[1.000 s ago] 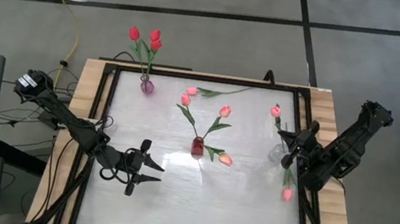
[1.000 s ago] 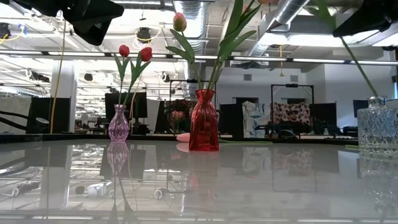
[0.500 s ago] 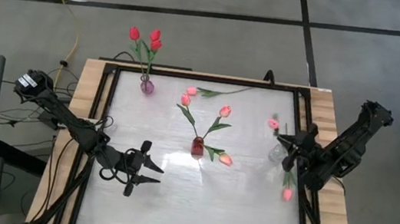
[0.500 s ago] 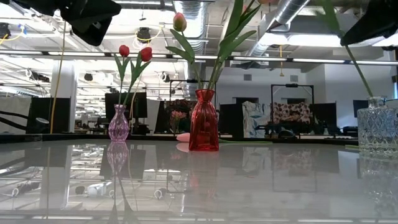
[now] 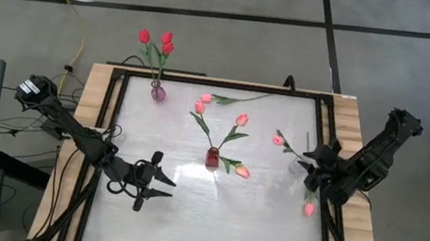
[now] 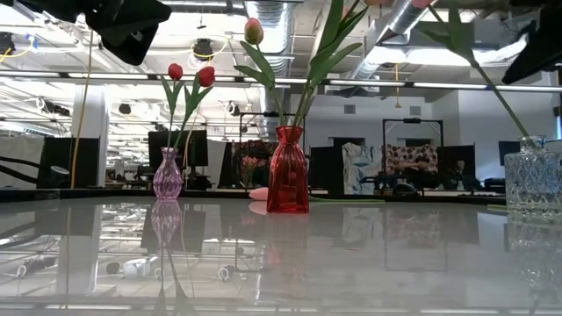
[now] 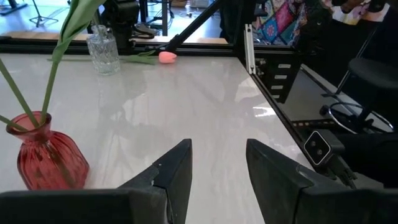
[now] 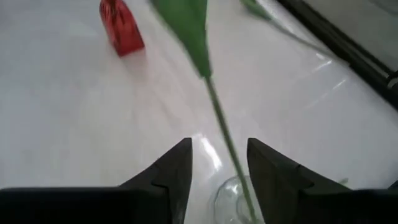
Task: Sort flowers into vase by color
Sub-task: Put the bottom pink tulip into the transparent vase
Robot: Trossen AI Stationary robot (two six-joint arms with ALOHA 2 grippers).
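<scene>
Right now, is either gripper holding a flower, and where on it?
Nothing is held. The right gripper is open around the stem standing in the clear vase; the left gripper is open and empty.

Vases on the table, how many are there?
3. A purple vase stands at the far left, a red vase in the middle, and a clear glass vase at the right, by the right arm's claw.

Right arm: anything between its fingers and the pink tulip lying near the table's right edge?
The clear glass vase, with its tulip. The right gripper is open over the clear glass vase, whose pink tulip leans left. The loose pink tulip lies just beyond the vase on bare white tabletop.
</scene>
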